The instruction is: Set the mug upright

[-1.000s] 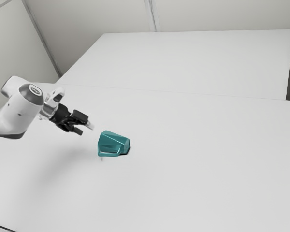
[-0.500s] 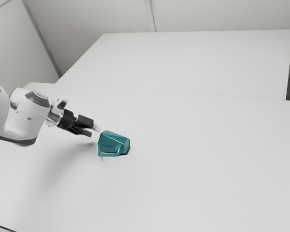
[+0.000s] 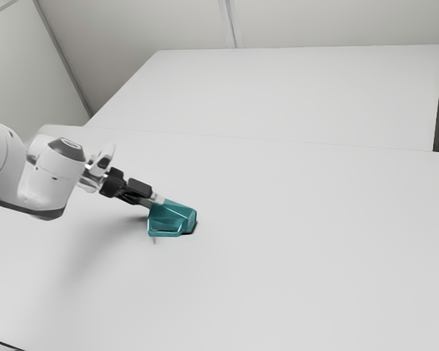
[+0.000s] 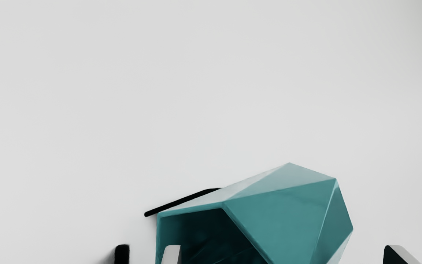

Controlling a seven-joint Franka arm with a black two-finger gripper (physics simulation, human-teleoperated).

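Mug (image 3: 181, 208): teal, faceted, lying on its side on the white table (image 3: 300, 241), not upright. In the exterior view we have it left of centre, its narrower base toward that view's right and its handle (image 3: 164, 235) low on the side nearest the camera. Its mouth (image 4: 203, 231) opens toward the gripper (image 3: 153, 201), the inside dark teal; a thin black strip (image 4: 181, 202) runs beside the wall, nature uncertain to us.

Gripper: at the mouth end, tips low and overlapping the mug's upper edge in the exterior view. By the wrist view we note the fingers (image 4: 171, 255) well spread, one in front of the dark mouth, the other out past the faceted wall. Nothing is gripped. Whether either tip touches the mug, we cannot tell.

Farther out: the white arm (image 3: 55, 172) comes in from the exterior view's left, slanting down to the mug, with a soft shadow (image 3: 88, 256) on the table below. Beyond lies another pale flat surface (image 3: 300, 95), then grey walls (image 3: 146, 22).
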